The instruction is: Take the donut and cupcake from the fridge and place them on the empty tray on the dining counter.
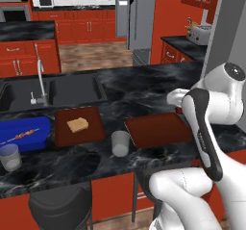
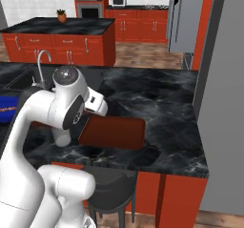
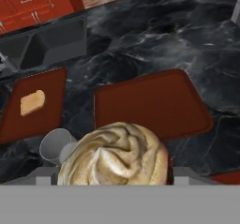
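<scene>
The cupcake (image 3: pixel 117 155), with its pale cream swirl, looms large at the bottom of the hand view and hides the fingertips. My gripper (image 2: pixel 99 108) is shut on it, hovering above the near edge of the dining counter (image 1: pixel 144 84). Just ahead of the cupcake lies the plain dark red-brown tray (image 3: pixel 152 103), also seen as tray (image 1: pixel 158 129) and tray (image 2: pixel 113 131); nothing is on it. The grey fridge (image 1: pixel 141 22) stands far back across the kitchen. The donut is out of view.
A like tray with a bread slice (image 1: pixel 78 126) sits left of the plain one, and a grey cup (image 1: pixel 120 143) stands between them. Further left are a blue tray (image 1: pixel 24 133), a glass (image 1: pixel 9 157) and the sink (image 1: pixel 72 89) with its faucet (image 1: pixel 41 80). A dark stool (image 1: pixel 60 207) stands below the counter edge.
</scene>
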Robot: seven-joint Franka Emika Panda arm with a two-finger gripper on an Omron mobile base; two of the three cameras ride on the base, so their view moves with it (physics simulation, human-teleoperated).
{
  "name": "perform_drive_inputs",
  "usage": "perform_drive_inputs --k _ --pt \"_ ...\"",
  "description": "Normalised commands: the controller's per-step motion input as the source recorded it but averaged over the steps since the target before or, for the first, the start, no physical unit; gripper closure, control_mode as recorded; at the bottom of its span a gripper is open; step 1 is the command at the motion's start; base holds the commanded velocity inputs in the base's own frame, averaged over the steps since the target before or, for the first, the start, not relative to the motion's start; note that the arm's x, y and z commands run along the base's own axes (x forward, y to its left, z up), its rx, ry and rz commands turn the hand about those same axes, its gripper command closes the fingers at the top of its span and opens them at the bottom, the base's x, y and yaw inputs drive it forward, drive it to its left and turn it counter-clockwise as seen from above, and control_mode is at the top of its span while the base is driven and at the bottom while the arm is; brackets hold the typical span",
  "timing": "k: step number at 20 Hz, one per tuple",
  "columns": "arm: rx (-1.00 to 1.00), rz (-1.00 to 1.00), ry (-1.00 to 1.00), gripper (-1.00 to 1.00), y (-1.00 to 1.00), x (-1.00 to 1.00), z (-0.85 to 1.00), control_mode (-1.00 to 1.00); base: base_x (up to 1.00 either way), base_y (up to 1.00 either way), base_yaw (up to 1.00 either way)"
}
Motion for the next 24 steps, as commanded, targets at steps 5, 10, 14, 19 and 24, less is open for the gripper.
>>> perform_drive_inputs --k 5,10,14,19,24 --pt "0.00 0.00 0.18 1.00 0.00 0.57 -0.46 -1.00 0.00 0.00 0.00" --pt "0.00 0.00 0.05 1.00 0.00 0.37 -0.54 -1.00 0.00 0.00 0.00" --pt "0.01 0.00 0.00 1.00 0.00 0.26 -0.66 -1.00 0.00 0.00 0.00" --pt "0.00 0.00 0.00 1.00 0.01 0.27 -0.59 -1.00 0.00 0.00 0.00" --pt "0.00 0.00 0.08 1.00 0.01 0.49 -0.52 -1.00 0.00 0.00 0.00"
